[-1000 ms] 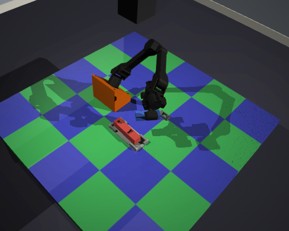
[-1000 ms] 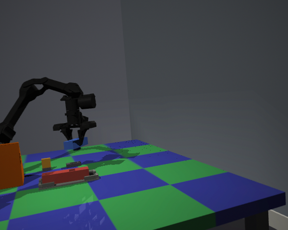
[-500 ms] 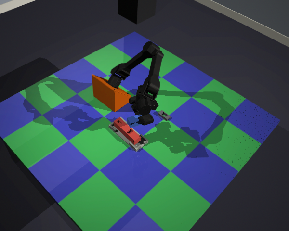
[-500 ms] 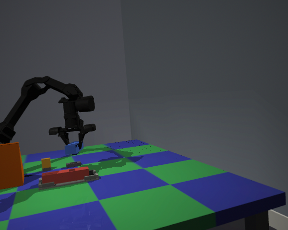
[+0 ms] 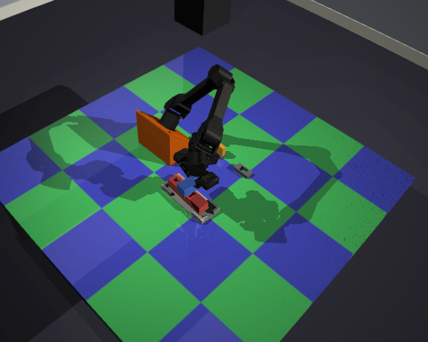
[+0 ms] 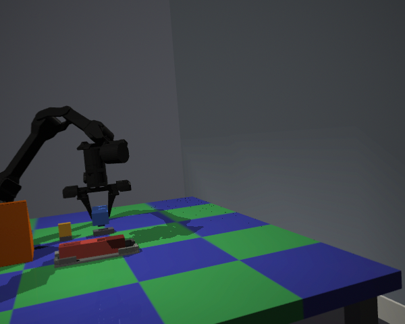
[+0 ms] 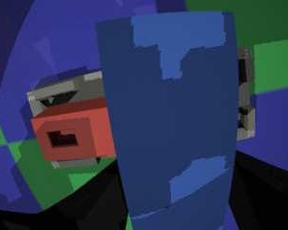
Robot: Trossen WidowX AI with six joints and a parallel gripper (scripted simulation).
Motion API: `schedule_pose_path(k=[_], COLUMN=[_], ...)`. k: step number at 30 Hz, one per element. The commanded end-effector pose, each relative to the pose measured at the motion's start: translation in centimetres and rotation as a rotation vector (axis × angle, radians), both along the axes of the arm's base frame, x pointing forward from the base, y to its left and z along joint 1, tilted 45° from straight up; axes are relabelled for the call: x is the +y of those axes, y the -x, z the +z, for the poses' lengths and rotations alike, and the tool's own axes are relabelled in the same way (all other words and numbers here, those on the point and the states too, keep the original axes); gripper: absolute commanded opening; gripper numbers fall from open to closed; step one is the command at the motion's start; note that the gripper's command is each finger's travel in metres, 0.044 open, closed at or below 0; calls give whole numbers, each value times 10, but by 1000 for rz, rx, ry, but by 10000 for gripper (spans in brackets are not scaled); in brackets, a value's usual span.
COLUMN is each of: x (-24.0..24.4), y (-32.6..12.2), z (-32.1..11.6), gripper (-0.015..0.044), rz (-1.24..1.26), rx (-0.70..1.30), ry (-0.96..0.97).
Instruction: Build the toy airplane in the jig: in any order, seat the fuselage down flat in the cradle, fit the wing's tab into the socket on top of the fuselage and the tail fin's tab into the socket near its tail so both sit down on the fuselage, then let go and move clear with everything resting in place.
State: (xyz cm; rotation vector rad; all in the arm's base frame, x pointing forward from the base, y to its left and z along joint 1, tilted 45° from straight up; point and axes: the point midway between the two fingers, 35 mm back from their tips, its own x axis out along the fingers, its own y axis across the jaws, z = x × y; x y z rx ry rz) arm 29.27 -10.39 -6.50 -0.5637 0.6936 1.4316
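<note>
Now, the blue wing [image 5: 186, 186] [image 6: 100, 216] [image 7: 173, 120] is up in the air over the middle of the red fuselage [image 5: 199, 203] [image 6: 91, 247] [image 7: 103, 139], and it goes across it. My tool [image 5: 193, 182] [image 6: 100, 217] [image 7: 178, 165] is clamped on the wing, one finger on each side. Under it, the fuselage looks flat in the gray jig [image 5: 187, 206] [image 6: 66, 260] [image 7: 53, 91], in from all the edges of the surface [image 5: 207, 257] [image 6: 352, 258] and well apart from its far corner. The yellow tail fin [image 5: 221, 149] [image 6: 65, 229] stands on its own, nearer that far corner than the jig is. A gray holder [image 5: 248, 175] [image 6: 103, 231] lies near it, toward the right corner in the top view.

I think I'm on the wing step. Next I need to line up the wing's tab with the top socket, go straight down slowly, and let go once it sits. The wing hides that socket from my wrist view, so I could miss it and bump the fuselage crooked. The tail fin should come after.
</note>
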Motion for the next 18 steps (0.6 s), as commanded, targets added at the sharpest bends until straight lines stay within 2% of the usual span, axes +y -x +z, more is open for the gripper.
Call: schedule_pose_path(k=[1,7,8,18], x=[-2,-2,-2,-2], y=[5,5,5,5], z=[-8,-8,-8,-8], gripper=[26,184,195,195], rz=[30,30,30,30], rx=[-20,-20,-20,-20], ry=[-6,-6,-6,-6])
